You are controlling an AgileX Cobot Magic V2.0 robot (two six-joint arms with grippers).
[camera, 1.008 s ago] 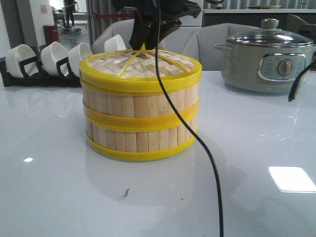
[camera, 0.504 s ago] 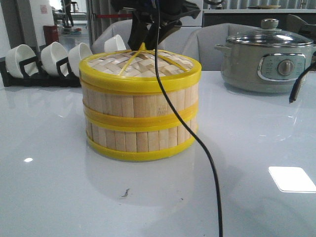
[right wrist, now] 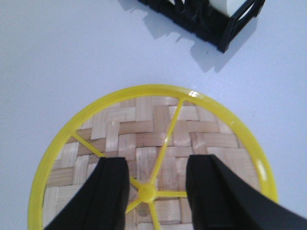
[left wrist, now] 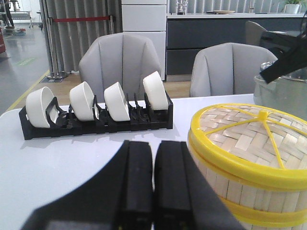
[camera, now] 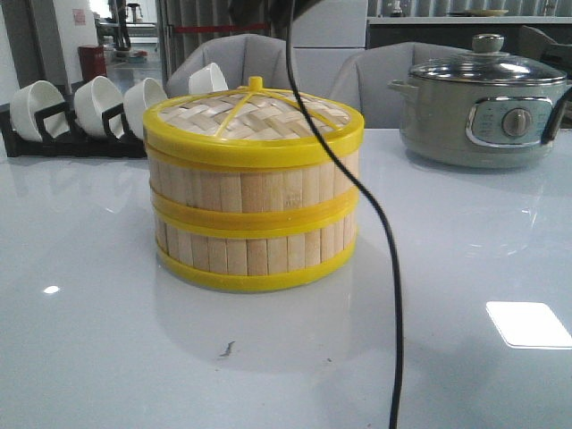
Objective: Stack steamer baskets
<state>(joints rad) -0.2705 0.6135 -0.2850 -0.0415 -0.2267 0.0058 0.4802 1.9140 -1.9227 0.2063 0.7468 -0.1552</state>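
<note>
Two steamer baskets stand stacked on the white table, the upper basket [camera: 255, 183] on the lower basket [camera: 255, 250]. The woven lid [camera: 255, 121] with yellow rim lies on top. My right gripper [right wrist: 157, 160] is open and empty, hovering above the lid [right wrist: 144, 139], its fingers either side of the yellow centre knob [right wrist: 146, 192] without touching it; it is almost out of the front view. My left gripper [left wrist: 154, 143] is shut and empty, just beside the stack [left wrist: 240, 189], fingers apart from it.
A black rack of white bowls [camera: 89, 112] stands at the back left. A grey-green electric pot [camera: 487, 107] with glass lid stands at the back right. A black cable [camera: 384, 241] hangs in front of the stack. Grey chairs stand behind the table.
My right gripper has risen from the lid's knob and almost left the top of the front view. The lid stays on the stack. The cable has swung slightly.
</note>
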